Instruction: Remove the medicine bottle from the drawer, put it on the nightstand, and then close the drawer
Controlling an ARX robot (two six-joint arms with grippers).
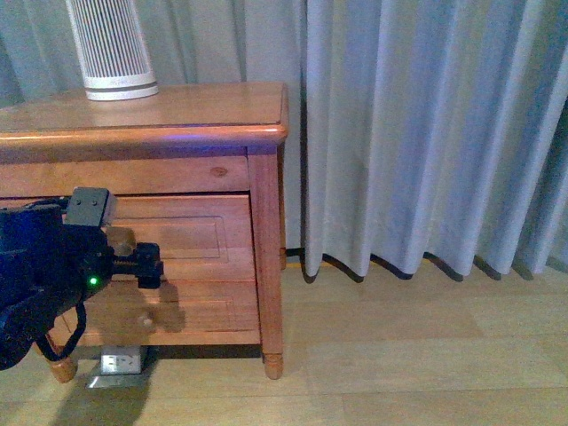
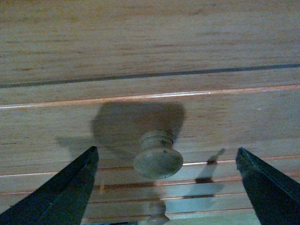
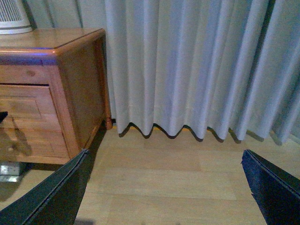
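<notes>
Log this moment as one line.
drawer shut | left gripper open, facing knob, not touching | right gripper open, empty | medicine bottle unseen

The right gripper's (image 3: pixel 165 151) dark fingers (image 3: pixel 54 194) stand wide apart above a pale wooden floor (image 3: pixel 159 183). Beyond them, the orange-brown nightstand (image 3: pixel 77 89), its drawer (image 3: pixel 26 103) closed, stands beside grey pleated curtains (image 3: pixel 197 70). A white ribbed cylinder (image 3: pixel 10 18) sits on its top.

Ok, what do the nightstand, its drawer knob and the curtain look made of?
The orange-brown nightstand looks like varnished wood: grain and a knot show, and its top edge glints. The small round knob on the upper drawer seems paler, duller turned wood, with dark specks. The pale grey curtain is probably smooth fabric hanging in soft folds; the fibre can't be told.
</notes>
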